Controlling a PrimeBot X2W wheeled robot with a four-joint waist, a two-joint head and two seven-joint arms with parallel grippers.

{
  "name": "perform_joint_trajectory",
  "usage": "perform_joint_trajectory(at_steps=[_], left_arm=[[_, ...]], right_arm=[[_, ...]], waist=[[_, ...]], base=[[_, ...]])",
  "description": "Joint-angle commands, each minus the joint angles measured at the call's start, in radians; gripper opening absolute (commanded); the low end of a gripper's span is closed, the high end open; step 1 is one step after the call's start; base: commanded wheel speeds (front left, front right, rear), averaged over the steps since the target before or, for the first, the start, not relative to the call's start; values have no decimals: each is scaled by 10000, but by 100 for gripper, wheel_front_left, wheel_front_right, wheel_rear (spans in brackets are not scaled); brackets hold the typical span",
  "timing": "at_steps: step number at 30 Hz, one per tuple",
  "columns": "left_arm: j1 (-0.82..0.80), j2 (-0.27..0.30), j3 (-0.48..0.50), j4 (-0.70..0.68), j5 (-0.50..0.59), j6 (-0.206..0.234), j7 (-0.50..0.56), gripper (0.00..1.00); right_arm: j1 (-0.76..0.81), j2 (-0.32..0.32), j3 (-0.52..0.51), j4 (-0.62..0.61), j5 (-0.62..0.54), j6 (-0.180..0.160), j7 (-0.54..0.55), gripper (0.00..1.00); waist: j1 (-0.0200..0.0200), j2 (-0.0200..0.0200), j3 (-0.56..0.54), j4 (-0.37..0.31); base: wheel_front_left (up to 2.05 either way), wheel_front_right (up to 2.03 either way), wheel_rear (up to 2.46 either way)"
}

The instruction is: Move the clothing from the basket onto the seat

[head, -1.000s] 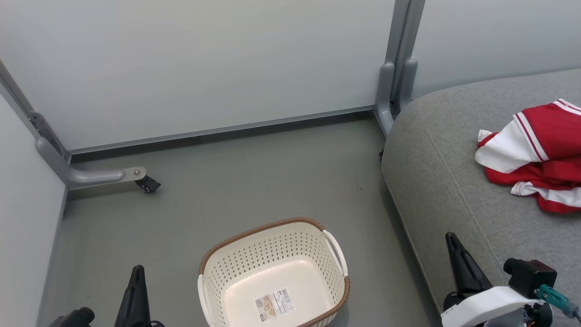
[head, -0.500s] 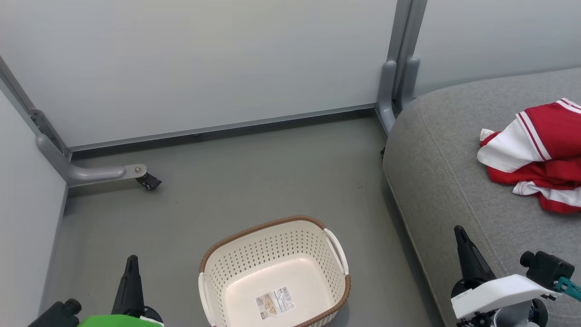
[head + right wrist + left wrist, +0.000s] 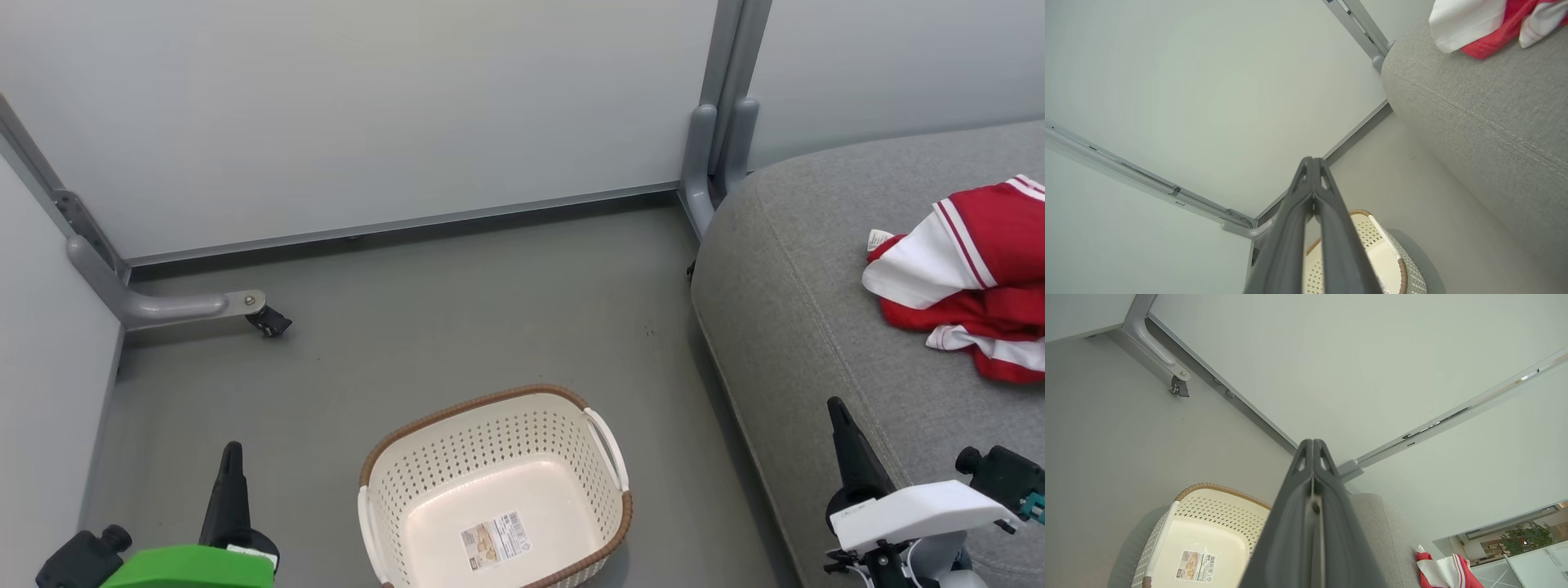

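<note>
The left gripper [image 3: 231, 451] has reached farther out and a little left, and a green arm cover [image 3: 192, 569] has come into the near-left corner. The right gripper [image 3: 833, 406] has drifted right and slightly farther. The head camera has shifted a touch, nudging the whole scene upward

No text, brand, number or sign can be read.

1. The label sticker [image 3: 491, 541] is fixed to the inside bottom of the basket [image 3: 490, 457]. It carries a beige picture area, lines of small dark print and a barcode-like block. The characters are too small to read in both the head view and the left wrist view.
2. The sewn-in tag [image 3: 878, 239] is white and sits at the edge of the red and white jersey [image 3: 980, 245]. No print on it can be made out.
3. The white housing [image 3: 914, 510] behind the right gripper [image 3: 833, 404] bears a tiny dark mark near its front end. The mark is unreadable.
</note>
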Motion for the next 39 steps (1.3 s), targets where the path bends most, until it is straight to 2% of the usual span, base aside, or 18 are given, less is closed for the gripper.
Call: perform_joint_trajectory(at_steps=[1, 39], left_arm=[[-325, 109, 60, -67, -358, -53, 77, 0], [-1140, 122, 363, 270, -3894, -87, 1049, 0]], right_arm=[[-246, -89, -64, -42, 371, -3, 82, 0], [-701, -125, -502, 300, 4460, -5, 1035, 0]], waist=[[0, -1, 8, 6], [0, -1, 183, 122]], base=[[0, 0, 0], [0, 0, 0]])
